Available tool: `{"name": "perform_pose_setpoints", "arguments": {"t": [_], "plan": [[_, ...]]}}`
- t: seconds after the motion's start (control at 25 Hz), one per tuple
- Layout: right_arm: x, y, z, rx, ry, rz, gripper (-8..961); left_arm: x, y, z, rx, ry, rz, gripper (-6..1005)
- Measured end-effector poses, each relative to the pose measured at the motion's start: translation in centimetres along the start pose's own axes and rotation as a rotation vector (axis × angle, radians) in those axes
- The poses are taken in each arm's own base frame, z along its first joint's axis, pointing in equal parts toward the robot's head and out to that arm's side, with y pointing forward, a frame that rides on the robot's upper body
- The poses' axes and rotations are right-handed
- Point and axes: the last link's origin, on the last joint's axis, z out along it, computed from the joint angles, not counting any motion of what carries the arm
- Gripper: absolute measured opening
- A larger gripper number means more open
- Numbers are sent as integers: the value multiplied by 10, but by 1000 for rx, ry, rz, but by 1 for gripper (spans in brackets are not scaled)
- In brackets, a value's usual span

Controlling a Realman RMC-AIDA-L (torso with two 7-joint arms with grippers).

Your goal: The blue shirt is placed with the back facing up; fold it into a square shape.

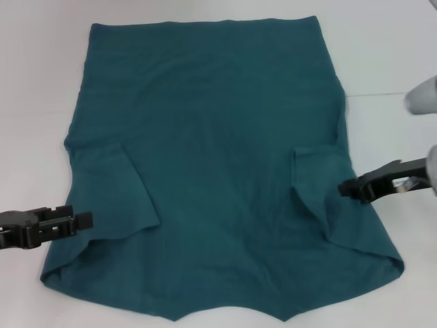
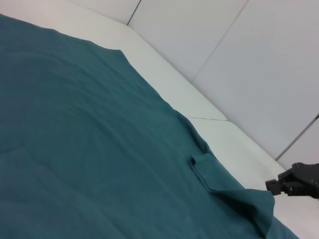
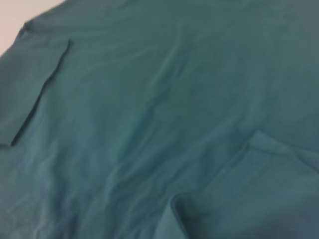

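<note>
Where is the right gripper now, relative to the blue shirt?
In the head view, the right gripper is at the right edge of the blue shirt, beside the folded-in right sleeve.

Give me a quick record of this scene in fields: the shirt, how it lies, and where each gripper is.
item: blue shirt
surface: white table
state: spread flat, both sleeves folded inward onto the body
folding: not yet a square
left gripper: at the shirt's left edge, by the folded sleeve
right gripper: at the shirt's right edge, by the other folded sleeve
holding: cannot tell whether either gripper grips cloth
</note>
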Motion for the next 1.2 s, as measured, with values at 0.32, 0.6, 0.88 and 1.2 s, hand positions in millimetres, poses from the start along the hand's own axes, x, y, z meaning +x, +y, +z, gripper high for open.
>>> {"name": "perform_pose_setpoints", "arguments": {"t": [0.32,0.6,0.88,1.2], "plan": [[-13,24,31,-35,44,-97,86,-1,-1,4,-1,-2,-3,670],[-21,52,44,-116,66,-202,-1,-3,-1,3,1,-3,-3,668],[-20,61,50,-167,104,-223,-1,-5,-1,3,0,-3,3,667],[-22,51,21,-167,53,-198,0,0,-3,-5,16,-11,17,665]]}}
